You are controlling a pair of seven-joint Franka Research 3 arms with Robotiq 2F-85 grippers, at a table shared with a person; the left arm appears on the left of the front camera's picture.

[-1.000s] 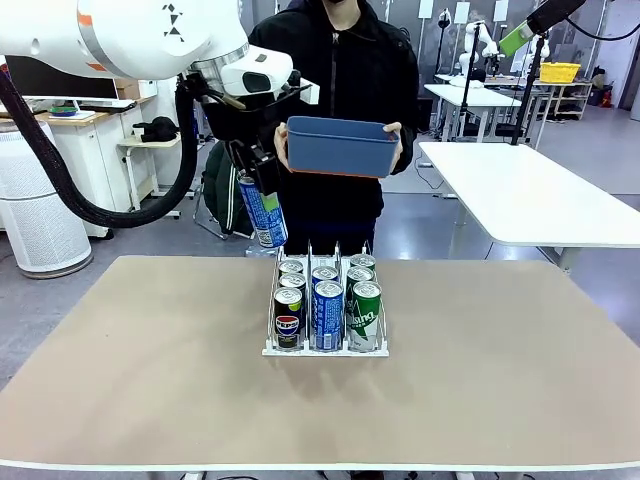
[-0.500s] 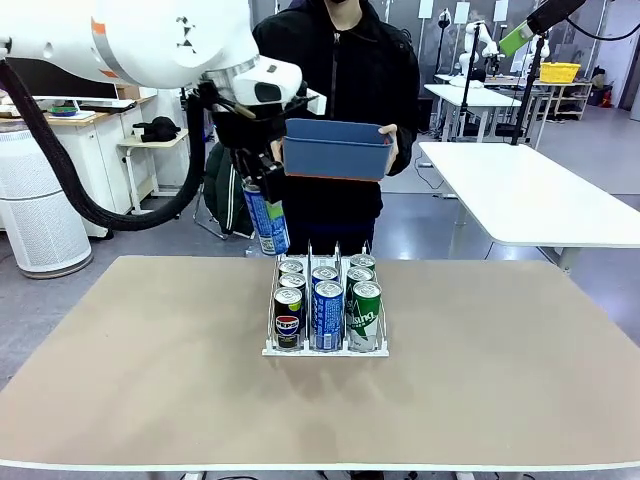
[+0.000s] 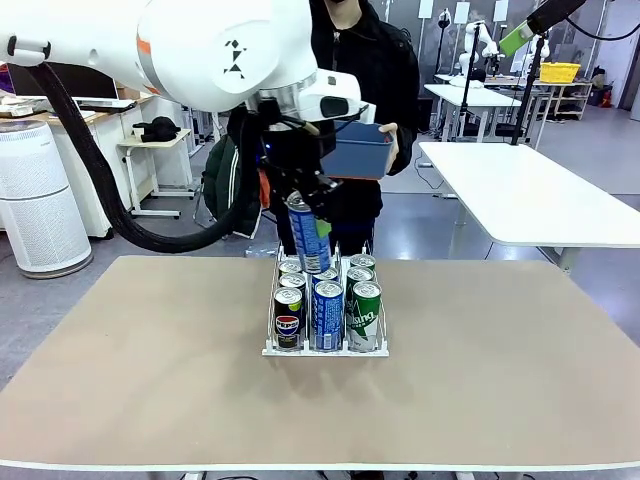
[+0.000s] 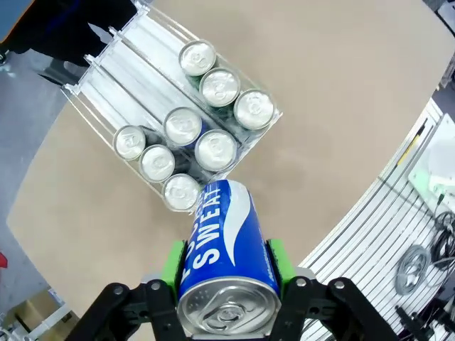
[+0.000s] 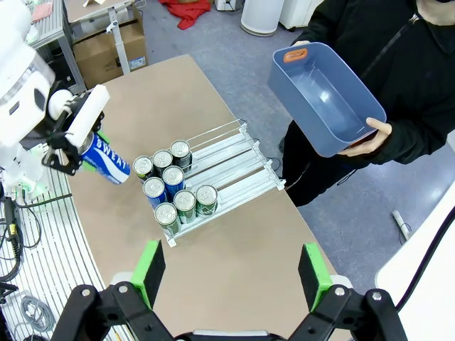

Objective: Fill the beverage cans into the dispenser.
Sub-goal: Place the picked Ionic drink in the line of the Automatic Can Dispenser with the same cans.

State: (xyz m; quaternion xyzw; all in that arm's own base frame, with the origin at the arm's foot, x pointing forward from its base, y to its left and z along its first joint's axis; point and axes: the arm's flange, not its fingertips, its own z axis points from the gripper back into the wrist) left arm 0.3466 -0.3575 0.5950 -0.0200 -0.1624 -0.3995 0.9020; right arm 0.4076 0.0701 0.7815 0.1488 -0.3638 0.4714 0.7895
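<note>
Left arm comes in from the upper left of the front view and bends down over the middle, left tool (image 3: 309, 232) clamped on a blue can (image 3: 309, 233) with white lettering, green pads on both sides of its body. In the front view the can hangs nearly upright, slightly tilted, in the centre of the frame just above the far end of the dispenser (image 3: 325, 347), not touching it. In the left wrist view the same can (image 4: 226, 250) sits bottom centre, silver top toward the camera, gripped between the pads of the left tool (image 4: 224, 266); the dispenser (image 4: 99, 67) lies in the upper left of that frame on the tan desk (image 4: 341, 106). The dispenser holds eight cans: three in each outer lane, two in the middle lane, all packed at the near end, far end of the lanes bare. Front row in the front view: dark Pepsi can (image 3: 288, 318), blue can, green can (image 3: 366, 315). Right tool (image 5: 231, 273) sits at the bottom of the right wrist view, fingers wide apart, holding nothing, high above the desk. A person stands at the far side holding a blue bin (image 5: 323, 106) in both hands, upper right of the right wrist view; the bin looks bare inside.
</note>
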